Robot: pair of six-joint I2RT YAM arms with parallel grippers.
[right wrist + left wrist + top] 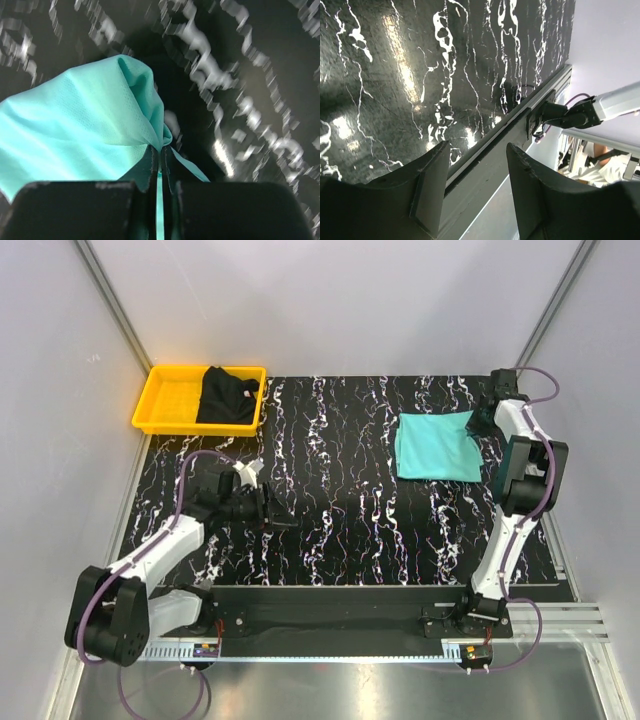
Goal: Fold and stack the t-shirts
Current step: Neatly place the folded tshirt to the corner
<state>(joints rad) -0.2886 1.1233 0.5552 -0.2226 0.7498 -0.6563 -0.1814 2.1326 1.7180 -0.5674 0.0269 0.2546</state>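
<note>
At far right, with right gripper [160, 152] pinching teal t-shirt [435, 448]; carry edge low, lay square; left gripper [477, 147] wide, empty.

The left arm [160, 545] angles up and inward from its base at the near left, elbow low. Its wrist is turned so the left gripper [283, 517] points toward the robot's right. In the wrist view its two dark fingers [431, 190] stand wide apart, with nothing between them. The right arm [512, 535] rises from its base and stretches far forward, forearm carrying on ahead from the elbow. There the right gripper [482, 426] has its jaws pressed together on a pinch of the turquoise t-shirt [85, 130].
</note>
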